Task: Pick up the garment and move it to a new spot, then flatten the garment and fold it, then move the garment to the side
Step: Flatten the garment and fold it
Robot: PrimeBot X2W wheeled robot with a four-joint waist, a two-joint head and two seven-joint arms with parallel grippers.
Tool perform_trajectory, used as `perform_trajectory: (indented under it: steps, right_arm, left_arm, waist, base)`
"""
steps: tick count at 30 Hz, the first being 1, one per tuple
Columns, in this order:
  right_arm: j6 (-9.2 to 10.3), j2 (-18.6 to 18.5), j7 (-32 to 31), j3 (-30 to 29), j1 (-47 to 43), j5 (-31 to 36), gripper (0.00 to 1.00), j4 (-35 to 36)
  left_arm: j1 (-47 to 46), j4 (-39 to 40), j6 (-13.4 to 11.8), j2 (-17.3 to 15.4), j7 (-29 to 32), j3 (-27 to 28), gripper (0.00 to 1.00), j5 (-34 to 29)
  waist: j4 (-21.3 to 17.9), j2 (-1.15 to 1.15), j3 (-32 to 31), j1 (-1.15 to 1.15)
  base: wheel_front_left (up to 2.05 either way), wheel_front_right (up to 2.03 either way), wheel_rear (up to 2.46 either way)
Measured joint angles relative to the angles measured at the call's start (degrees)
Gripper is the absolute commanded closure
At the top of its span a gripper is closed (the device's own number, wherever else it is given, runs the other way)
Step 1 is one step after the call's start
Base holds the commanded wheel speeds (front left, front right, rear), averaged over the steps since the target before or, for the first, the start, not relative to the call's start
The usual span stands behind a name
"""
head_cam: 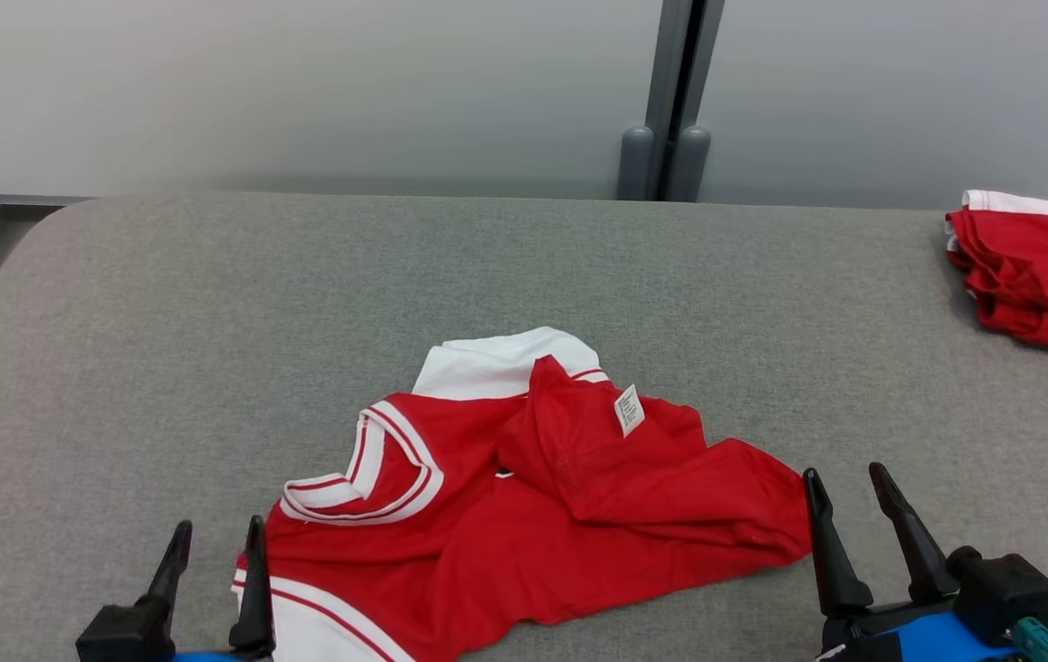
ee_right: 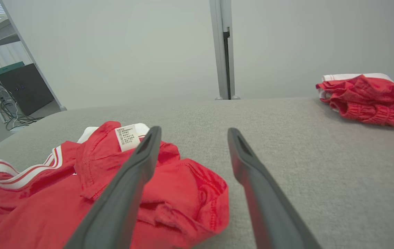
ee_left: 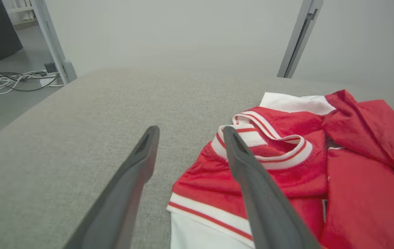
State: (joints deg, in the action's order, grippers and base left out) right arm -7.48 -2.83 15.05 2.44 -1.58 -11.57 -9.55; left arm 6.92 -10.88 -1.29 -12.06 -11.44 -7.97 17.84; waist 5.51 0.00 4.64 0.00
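The garment (head_cam: 524, 515) is a red shirt with white and red striped trim, lying crumpled on the grey padded table (head_cam: 211, 322) near its front edge, a white tag showing on a folded-over part. My left gripper (head_cam: 216, 542) stands open at the shirt's left edge, one finger over the fabric in the left wrist view, where the garment (ee_left: 287, 173) lies to the right. My right gripper (head_cam: 850, 492) stands open just off the shirt's right end; the garment (ee_right: 169, 193) reaches under its left finger in the right wrist view. Neither holds anything.
A second red and white garment (head_cam: 1034, 271) lies bunched at the table's far right edge, also in the right wrist view (ee_right: 366, 97). A grey post (head_cam: 671, 101) stands behind the table. Cables (ee_left: 13, 81) lie on the floor off the left side.
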Motion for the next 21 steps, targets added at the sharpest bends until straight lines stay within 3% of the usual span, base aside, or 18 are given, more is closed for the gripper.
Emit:
perform_trajectory:
  steps: [11,21]
  right_arm:
    - [0.0,-0.01,0.0,-0.21,1.8,0.21,0.0,0.98]
    - [0.0,-0.01,0.0,-0.42,3.98,-0.54,0.0,1.68]
  left_arm:
    - [-16.21,0.09,1.87,-3.83,2.81,0.16,0.0,-1.24]
    - [-29.18,-7.04,4.83,-6.79,7.26,0.31,0.0,-0.11]
  waist:
    - [-6.02,0.0,3.12,0.0]
    - [-11.58,0.01,7.72,0.01]
  base:
    - [0.0,0.0,0.0]
    - [0.0,0.0,0.0]
